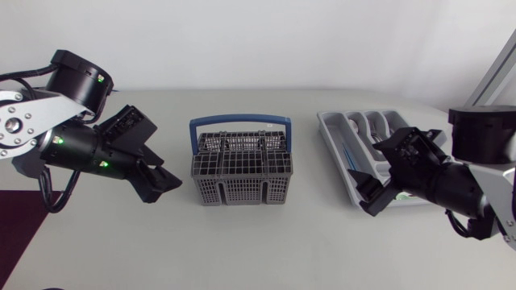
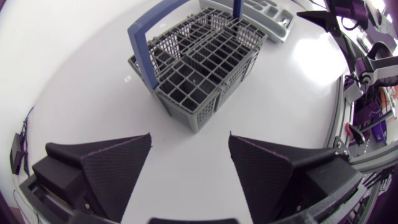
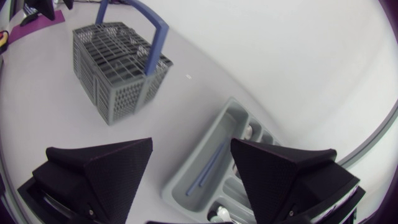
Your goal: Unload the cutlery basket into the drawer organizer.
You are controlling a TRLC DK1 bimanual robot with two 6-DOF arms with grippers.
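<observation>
The grey plastic lattice cutlery basket with its blue hoop handle stands at the frame's centre on the pale table. The light grey plastic drawer organizer lies to its right, well apart. The black wedge-fingered left gripper hangs left of the basket, near it. The matching right gripper is over the organizer's lower end. A thin blue utensil lies in the organizer's long compartment nearest the basket.
</observation>
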